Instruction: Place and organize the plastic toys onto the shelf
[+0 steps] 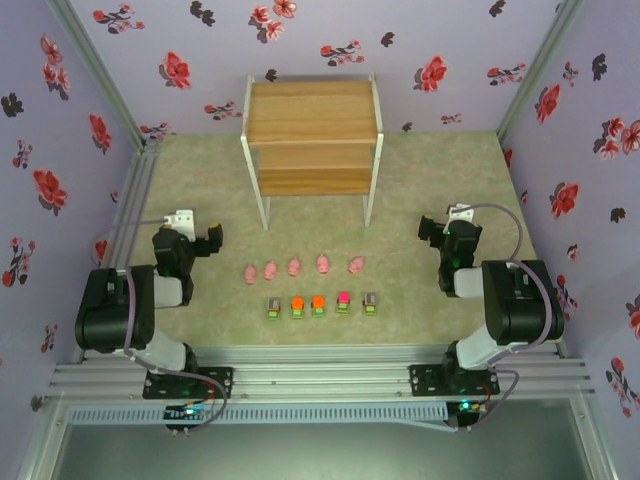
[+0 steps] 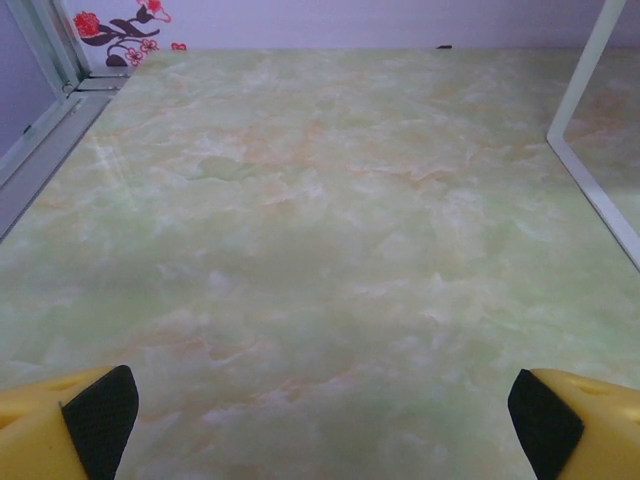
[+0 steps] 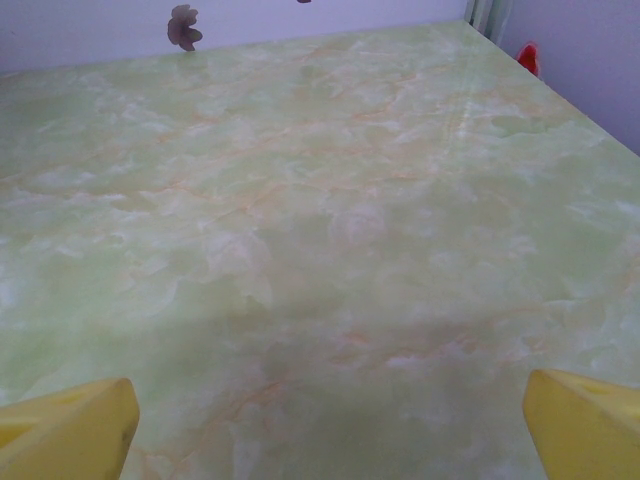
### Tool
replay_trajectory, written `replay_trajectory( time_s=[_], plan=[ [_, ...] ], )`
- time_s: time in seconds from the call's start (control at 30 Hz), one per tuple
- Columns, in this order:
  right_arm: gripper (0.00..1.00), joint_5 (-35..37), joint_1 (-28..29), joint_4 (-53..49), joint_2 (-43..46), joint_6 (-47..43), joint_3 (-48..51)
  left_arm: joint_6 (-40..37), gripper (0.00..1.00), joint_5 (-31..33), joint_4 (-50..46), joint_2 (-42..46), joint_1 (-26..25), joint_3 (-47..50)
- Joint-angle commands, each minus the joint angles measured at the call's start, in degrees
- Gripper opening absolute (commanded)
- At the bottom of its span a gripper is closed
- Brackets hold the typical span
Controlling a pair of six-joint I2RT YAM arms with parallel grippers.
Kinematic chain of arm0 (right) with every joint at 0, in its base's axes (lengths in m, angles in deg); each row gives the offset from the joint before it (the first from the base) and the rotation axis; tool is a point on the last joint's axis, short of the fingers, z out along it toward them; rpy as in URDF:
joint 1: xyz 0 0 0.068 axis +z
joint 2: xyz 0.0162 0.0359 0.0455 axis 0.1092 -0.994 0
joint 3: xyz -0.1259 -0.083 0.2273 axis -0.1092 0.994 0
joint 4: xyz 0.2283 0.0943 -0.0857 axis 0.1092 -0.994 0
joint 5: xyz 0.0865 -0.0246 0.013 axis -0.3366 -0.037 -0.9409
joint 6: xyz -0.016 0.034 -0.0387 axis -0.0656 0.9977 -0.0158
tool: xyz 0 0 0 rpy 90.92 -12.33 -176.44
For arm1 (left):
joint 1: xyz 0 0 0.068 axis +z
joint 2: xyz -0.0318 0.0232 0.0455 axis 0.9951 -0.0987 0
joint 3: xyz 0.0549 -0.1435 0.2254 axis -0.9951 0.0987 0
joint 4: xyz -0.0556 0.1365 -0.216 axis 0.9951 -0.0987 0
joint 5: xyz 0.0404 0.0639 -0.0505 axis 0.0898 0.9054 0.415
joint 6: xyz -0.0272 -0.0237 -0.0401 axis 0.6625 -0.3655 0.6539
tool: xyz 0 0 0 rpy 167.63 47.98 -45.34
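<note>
Fingers first: the left fingers [image 2: 95, 425] stand wide apart, yellow with black pads. They hold nothing and touch nothing, with bare green marbled counter [image 2: 300, 250] below and ahead of them. Ahead of them and off to their right, the left wrist view shows a thin white leg of the shelf [image 2: 592, 190] standing on the counter.

The right fingers [image 3: 70, 435] are spread just as wide and are also empty, poised above bare counter.

From above, the toys lie between the two sets of fingers, well apart from both and a little nearer the arm bases. There is a row of five pink pigs [image 1: 294, 266], and just behind it, toward the bases, a row of five square blocks [image 1: 318, 304]. Two blocks have orange tops, one has a pink top and the two end ones have grey tops.

The shelf stands beyond both sets of fingers, midway between them. Its wooden boards are bare, and no toy is on it yet.
</note>
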Motion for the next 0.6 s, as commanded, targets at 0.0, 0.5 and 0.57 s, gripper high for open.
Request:
replay_trajectory(
  time_s=[0.0, 0.5, 0.57],
  plan=[
    [0.99, -0.44, -0.25, 0.97, -0.44, 0.96, -0.3, 1.27, 1.0, 3.46, 6.81, 0.26, 0.3, 3.17],
    [0.99, 0.19, -0.16, 7.39, 1.4, 1.21, 4.02, 2.04, 1.0, 11.02, 12.21, 7.61, -2.22, 9.66],
    [0.99, 0.52, -0.16, 8.49, 1.78, 1.13, 4.77, 2.03, 1.0, 12.05, 11.98, 9.2, -2.85, 10.36]
  ],
)
